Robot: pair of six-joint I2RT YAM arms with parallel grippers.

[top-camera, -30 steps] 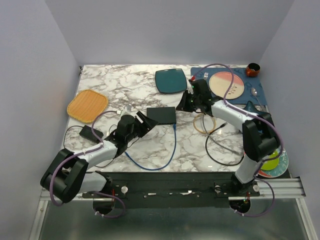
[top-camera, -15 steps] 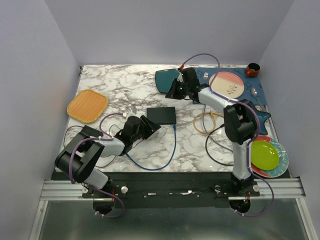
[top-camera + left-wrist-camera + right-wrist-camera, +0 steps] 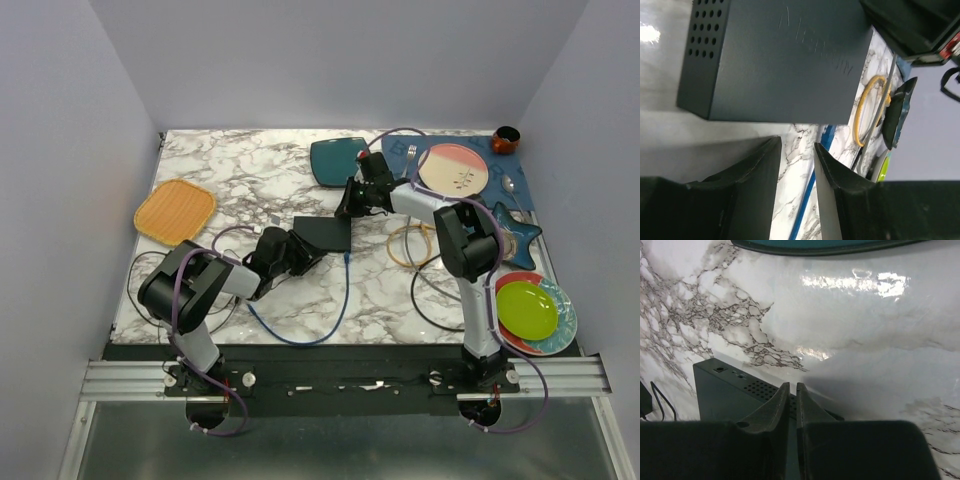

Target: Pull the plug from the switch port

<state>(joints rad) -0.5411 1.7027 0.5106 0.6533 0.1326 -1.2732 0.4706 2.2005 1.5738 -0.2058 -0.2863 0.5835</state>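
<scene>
Beside the switch (image 3: 322,232), hovers pre-grasp with left pincer (image 3: 797,150) spread at 7 o'clock, right pincer (image 3: 792,390) pressed together; next, pinch plug (image 3: 347,256).

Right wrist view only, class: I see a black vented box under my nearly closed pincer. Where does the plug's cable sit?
Observer: A blue cable meets the switch at its near right corner, outside your view.
Operator: Is the left arm helping?
Observer: The left pincer is open and empty, facing the switch's near left corner.
Operator: Anything else near that cable?
Observer: A yellow cable loop lies right of the switch.
</scene>
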